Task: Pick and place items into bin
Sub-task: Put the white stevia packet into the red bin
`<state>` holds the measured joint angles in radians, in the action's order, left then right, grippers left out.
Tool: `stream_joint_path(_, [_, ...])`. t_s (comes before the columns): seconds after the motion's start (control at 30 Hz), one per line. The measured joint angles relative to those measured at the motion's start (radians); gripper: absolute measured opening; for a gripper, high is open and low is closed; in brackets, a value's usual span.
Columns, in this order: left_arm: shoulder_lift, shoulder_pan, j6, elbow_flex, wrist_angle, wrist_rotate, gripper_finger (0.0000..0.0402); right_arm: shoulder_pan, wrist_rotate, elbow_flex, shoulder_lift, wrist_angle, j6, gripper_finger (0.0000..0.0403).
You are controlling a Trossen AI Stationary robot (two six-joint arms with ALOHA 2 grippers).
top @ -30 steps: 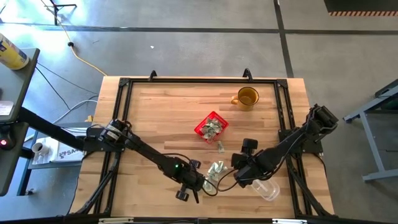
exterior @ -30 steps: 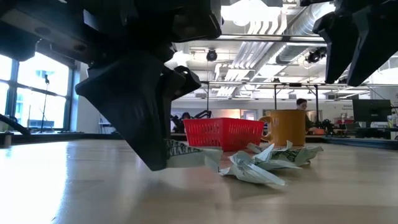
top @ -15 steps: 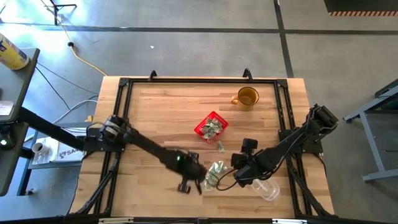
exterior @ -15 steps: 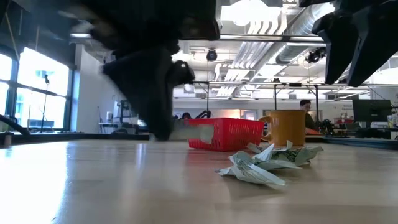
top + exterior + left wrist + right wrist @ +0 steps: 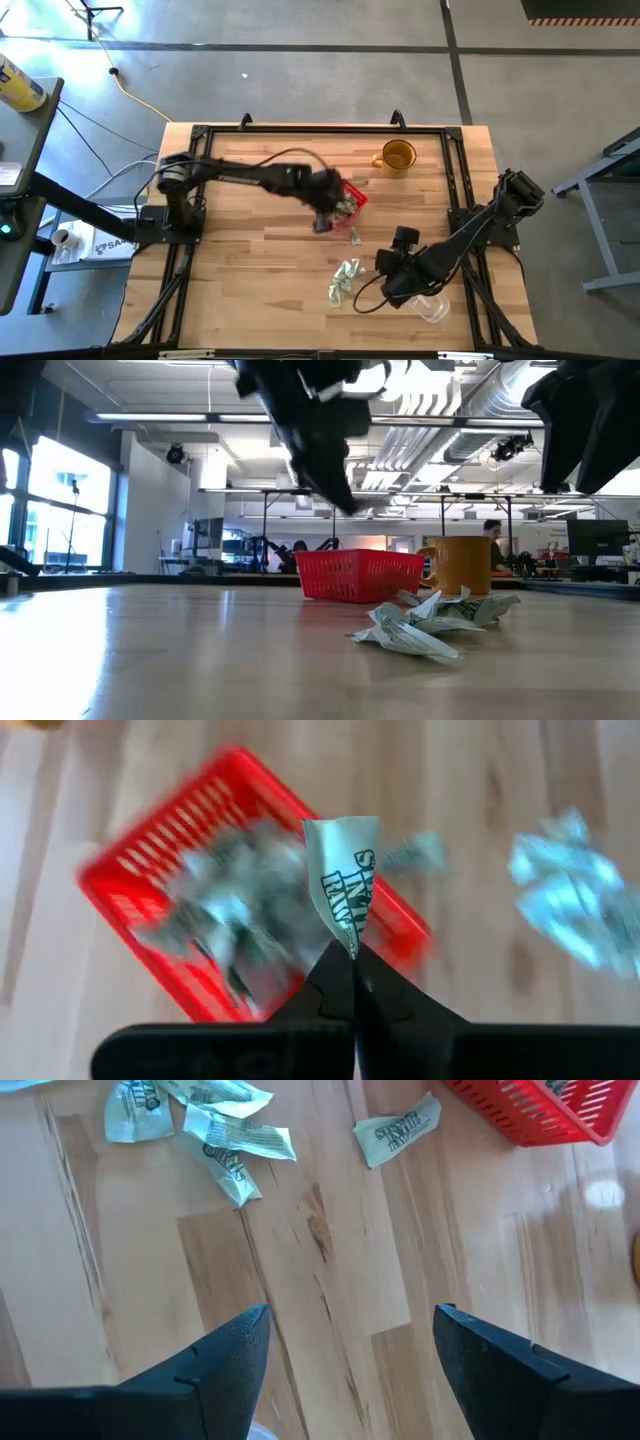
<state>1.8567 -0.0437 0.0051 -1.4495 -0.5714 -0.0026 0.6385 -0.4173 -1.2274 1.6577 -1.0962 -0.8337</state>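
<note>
The red bin [image 5: 343,201] stands mid-table with several green-and-white wrapped pieces inside [image 5: 235,910]. More pieces lie in a small heap [image 5: 345,278] on the wood near the front edge. One single piece [image 5: 354,236] lies between the heap and the bin. My left gripper [image 5: 352,960] hovers over the bin's near-left side [image 5: 325,210], shut on one wrapped piece [image 5: 342,880]. My right gripper [image 5: 345,1335] is open above bare wood just right of the heap [image 5: 195,1125], touching nothing. My left gripper pinches one wrapped piece by its end [image 5: 349,938] between the two fingertips. The rest of the wrapper sticks out past the fingertips. The piece is lifted clear of the table, above the red bin [image 5: 150,880].
An amber mug [image 5: 397,157] stands near the far edge, right of the bin. A clear plastic container [image 5: 428,305] lies by the near right corner, under my right arm. A black frame [image 5: 300,130] runs around the tabletop. Bare wood lies to the left.
My left gripper, shut on one piece, has risen from the heap near the front edge. It has swung toward the far edge and right until it is over the red bin, carrying the piece clear of the table. The heap has stayed put.
</note>
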Motion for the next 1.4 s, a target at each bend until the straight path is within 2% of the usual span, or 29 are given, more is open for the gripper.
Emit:
stream_joint_path(0.1, [0.032,-0.072,-0.050,0.007,-0.002,0.050,0.0049,0.004,0.000,0.000,0.000,0.001,-0.033,0.0273])
stream_joint_path(0.17, [0.041,-0.090,-0.063,0.001,0.039,0.045,0.0091,0.004,-0.001,0.000,0.000,0.005,-0.046,0.0273])
stream_joint_path(0.23, [0.034,-0.097,-0.087,-0.002,0.012,0.040,0.0140,-0.002,-0.001,0.000,0.000,0.022,-0.039,0.0273])
stream_joint_path(0.37, [0.017,-0.091,-0.177,-0.025,-0.110,0.092,0.0226,-0.044,0.008,0.000,0.000,0.089,0.025,0.0273])
stream_joint_path(0.43, [-0.002,-0.061,-0.211,-0.030,-0.153,0.102,0.0254,-0.081,0.018,0.000,0.000,0.109,0.052,0.0273])
stream_joint_path(0.5, [-0.026,-0.016,-0.220,-0.023,-0.210,0.064,0.0270,-0.121,0.026,0.000,0.000,0.112,0.072,0.0273])
stream_joint_path(0.6, [-0.070,0.052,-0.238,0.006,-0.275,0.003,0.0272,-0.195,0.042,0.020,-0.001,0.117,0.053,0.0273])
stream_joint_path(0.67, [-0.120,0.095,-0.290,0.042,-0.314,-0.036,0.0262,-0.250,0.104,0.065,-0.001,0.146,0.020,0.0273])
stream_joint_path(0.73, [-0.183,0.139,-0.362,0.099,-0.304,-0.087,0.0248,-0.306,0.200,0.135,-0.001,0.258,-0.003,0.0273])
stream_joint_path(0.83, [-0.295,0.208,-0.529,0.210,-0.280,-0.165,0.0224,-0.357,0.274,0.244,-0.001,0.508,-0.076,0.0273])
stream_joint_path(0.93, [-0.415,0.268,-0.727,0.331,-0.264,-0.219,0.0205,-0.372,0.219,0.301,0.000,0.668,-0.183,0.0272])
stream_joint_path(1.03, [-0.516,0.329,-0.890,0.442,-0.222,-0.262,0.0193,-0.376,0.118,0.310,0.004,0.681,-0.236,0.0265])
stream_joint_path(1.1, [-0.567,0.365,-0.966,0.497,-0.189,-0.283,0.0189,-0.382,0.099,0.307,0.016,0.685,-0.233,0.0260])
stream_joint_path(1.2, [-0.609,0.386,-1.027,0.547,-0.190,-0.302,0.0186,-0.387,0.087,0.297,0.051,0.705,-0.206,0.0252])
stream_joint_path(1.4, [-0.616,0.384,-1.020,0.562,-0.199,-0.307,0.0186,-0.389,0.064,0.286,0.155,0.720,-0.217,0.0237])
